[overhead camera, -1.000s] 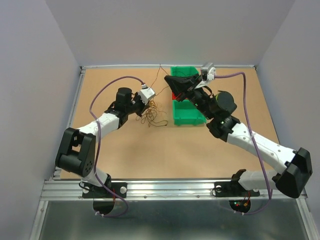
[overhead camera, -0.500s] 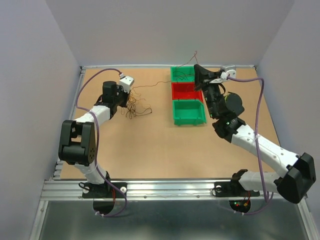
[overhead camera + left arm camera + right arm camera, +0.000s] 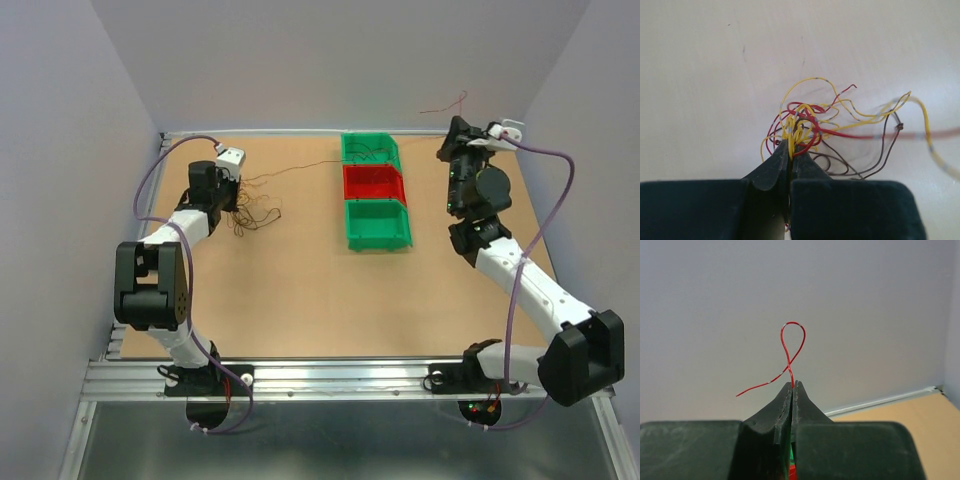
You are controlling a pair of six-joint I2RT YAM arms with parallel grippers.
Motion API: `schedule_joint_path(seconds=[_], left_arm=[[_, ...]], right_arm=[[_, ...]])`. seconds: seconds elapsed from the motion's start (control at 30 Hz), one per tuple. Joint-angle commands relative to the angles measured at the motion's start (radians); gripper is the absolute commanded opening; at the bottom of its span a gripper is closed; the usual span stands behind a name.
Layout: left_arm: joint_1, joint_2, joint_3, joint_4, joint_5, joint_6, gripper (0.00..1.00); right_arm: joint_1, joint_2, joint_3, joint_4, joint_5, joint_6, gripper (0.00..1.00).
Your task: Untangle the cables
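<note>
Over the last second I drew the arms apart. The left fingers (image 3: 785, 154) pinch the tangle of thin red, yellow and brown wires (image 3: 805, 120) at the worktop's (image 3: 300, 290) left. The right fingers (image 3: 787, 394), shut on one red strand (image 3: 792, 335), are raised upper right. I judge that strand nearly freed.

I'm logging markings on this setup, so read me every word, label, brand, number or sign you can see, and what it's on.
None: no text is readable in any view.
The bins, the cables, the red cable, the left gripper and the right gripper show no print.
</note>
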Motion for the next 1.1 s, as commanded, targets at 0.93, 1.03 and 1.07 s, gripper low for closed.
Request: schedule_joint_path(seconds=[0.93, 1.03, 1.07], left_arm=[[0.041, -0.121, -0.025, 0.081, 0.108, -0.020, 0.12], [0.035, -0.124, -0.026, 0.079, 0.109, -0.014, 0.12], [0.035, -0.129, -0.028, 0.079, 0.112, -0.012, 0.13]], right_arm=[[-0.091, 0.117, 0.050, 0.208, -0.334, 0.132, 0.01], [-0.091, 0.154, 0.079, 0.237, -0.466, 0.182, 0.01], [-0.091, 0.167, 0.087, 0.245, -0.552, 0.193, 0.00]])
